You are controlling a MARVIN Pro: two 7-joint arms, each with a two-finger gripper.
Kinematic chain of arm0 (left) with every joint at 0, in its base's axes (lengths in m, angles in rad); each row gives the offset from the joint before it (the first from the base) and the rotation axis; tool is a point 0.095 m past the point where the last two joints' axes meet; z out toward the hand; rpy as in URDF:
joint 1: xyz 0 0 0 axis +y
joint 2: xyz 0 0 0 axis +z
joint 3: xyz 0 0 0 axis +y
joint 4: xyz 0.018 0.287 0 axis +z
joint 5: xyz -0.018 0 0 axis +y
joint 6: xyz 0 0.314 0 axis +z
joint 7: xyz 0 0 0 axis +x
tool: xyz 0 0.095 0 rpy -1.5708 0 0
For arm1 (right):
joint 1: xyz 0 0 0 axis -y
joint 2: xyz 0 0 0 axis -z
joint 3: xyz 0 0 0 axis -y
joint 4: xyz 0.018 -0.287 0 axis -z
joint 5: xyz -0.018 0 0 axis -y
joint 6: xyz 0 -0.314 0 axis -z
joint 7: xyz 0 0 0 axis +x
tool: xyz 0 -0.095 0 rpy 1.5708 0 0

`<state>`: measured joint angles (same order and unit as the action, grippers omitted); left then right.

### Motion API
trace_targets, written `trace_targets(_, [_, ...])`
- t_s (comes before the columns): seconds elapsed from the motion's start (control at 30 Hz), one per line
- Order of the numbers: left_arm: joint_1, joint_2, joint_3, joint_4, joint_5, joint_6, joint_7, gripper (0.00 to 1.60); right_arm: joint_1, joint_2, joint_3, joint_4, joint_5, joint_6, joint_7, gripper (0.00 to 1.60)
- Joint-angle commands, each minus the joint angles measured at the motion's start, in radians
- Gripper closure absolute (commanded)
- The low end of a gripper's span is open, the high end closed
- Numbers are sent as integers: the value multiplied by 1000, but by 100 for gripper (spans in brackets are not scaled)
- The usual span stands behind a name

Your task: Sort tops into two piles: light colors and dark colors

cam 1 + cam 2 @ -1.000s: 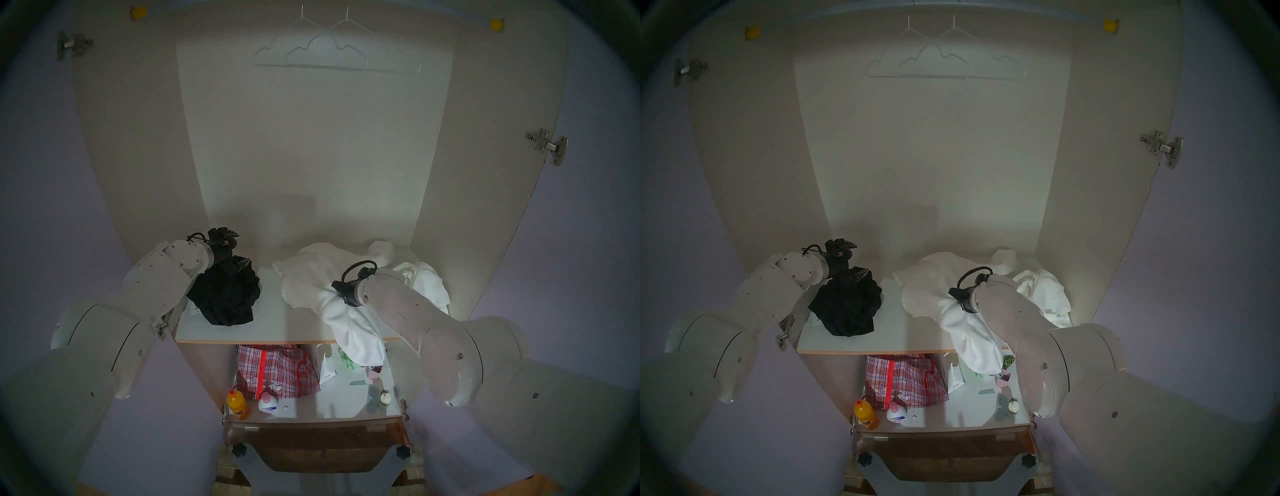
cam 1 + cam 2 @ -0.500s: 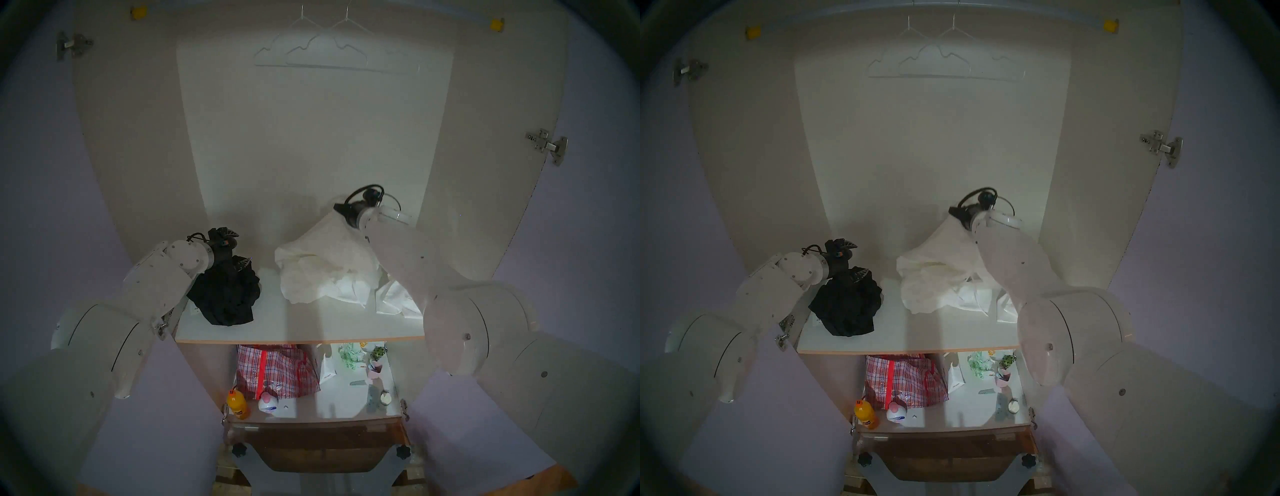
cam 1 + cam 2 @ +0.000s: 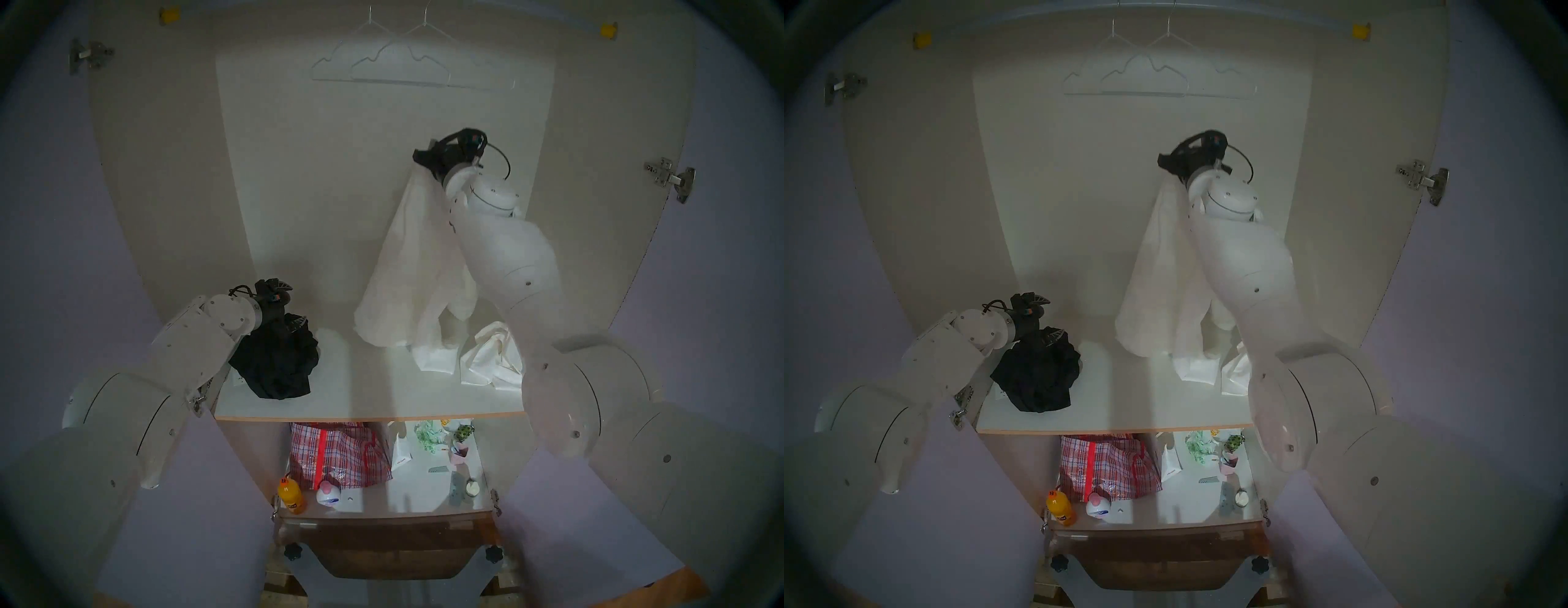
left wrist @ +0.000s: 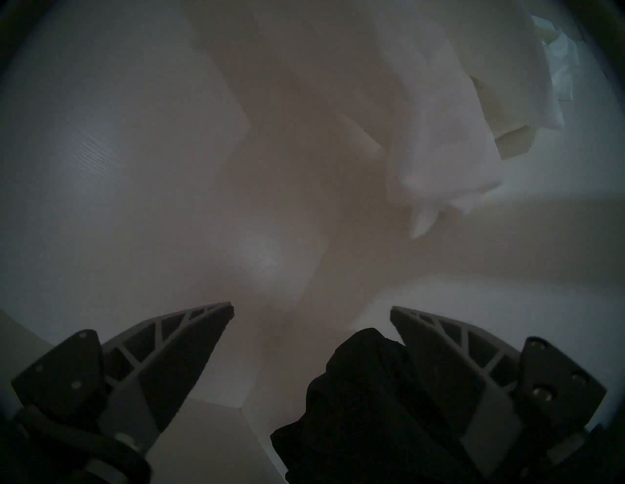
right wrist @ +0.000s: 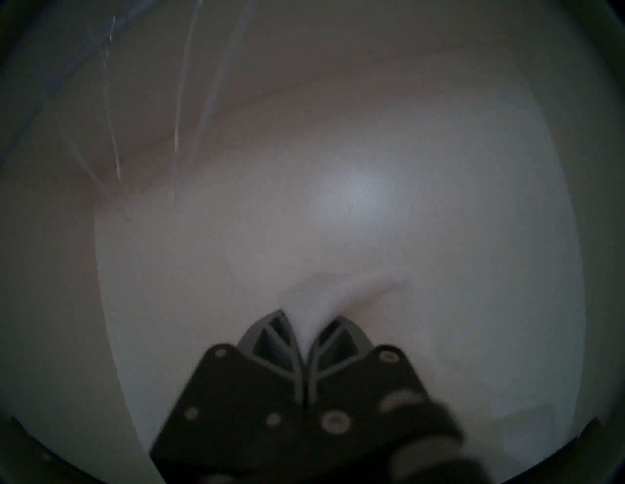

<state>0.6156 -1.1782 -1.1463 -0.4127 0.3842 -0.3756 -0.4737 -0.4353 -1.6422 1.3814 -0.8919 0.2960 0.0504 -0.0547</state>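
A black top (image 3: pixel 275 361) lies bunched at the left of the white shelf (image 3: pixel 365 403). My left gripper (image 3: pixel 290 303) stands open just over its far side, one finger against the cloth; the left wrist view shows the black top (image 4: pixel 355 405) beside that finger, not clamped. My right gripper (image 3: pixel 420 159) is raised high over the shelf's right half and shut on a white top (image 3: pixel 407 263), which hangs down in long folds to the shelf. The right wrist view shows white cloth (image 5: pixel 324 297) pinched between the shut fingertips. Another white top (image 3: pixel 492 356) lies crumpled at the right.
Two wire hangers (image 3: pixel 403 63) hang on the rail above. The cupboard's side walls close in left and right. On the lower shelf are a red-checked bag (image 3: pixel 335 454), an orange bottle (image 3: pixel 290 496), a small white carton (image 3: pixel 401 452) and small items.
My right gripper has risen from the shelf's front edge to high up, pulling the white top off the heap so that it hangs. The left arm has stayed put.
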Motion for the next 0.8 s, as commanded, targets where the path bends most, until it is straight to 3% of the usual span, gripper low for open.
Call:
trace_targets(0.0, [-35, -2, -7, -21, -5, -2, 1, 0, 113, -19, -27, -20, -62, 35, -96, 160])
trace_targets(0.1, [-35, -2, -8, -22, -5, -1, 0, 0, 196, -23, -45, 47, -96, 63, -200, 160])
trace_targets(0.13, [-35, -2, -8, -22, -5, -1, 0, 0, 182, -24, -33, 22, -98, 75, -211, 160])
trace_targets(0.23, [-35, -2, -8, -23, -6, -1, -1, 0, 253, -15, -48, 113, -115, 99, -264, 160])
trace_targets(0.27, [-35, -2, -8, -23, -6, -1, -1, 0, 307, -15, -57, 193, -111, 92, -282, 160])
trace_targets(0.77, [-35, -2, -7, -21, -5, -2, 1, 0, 505, 44, -73, 583, -115, 42, -266, 160])
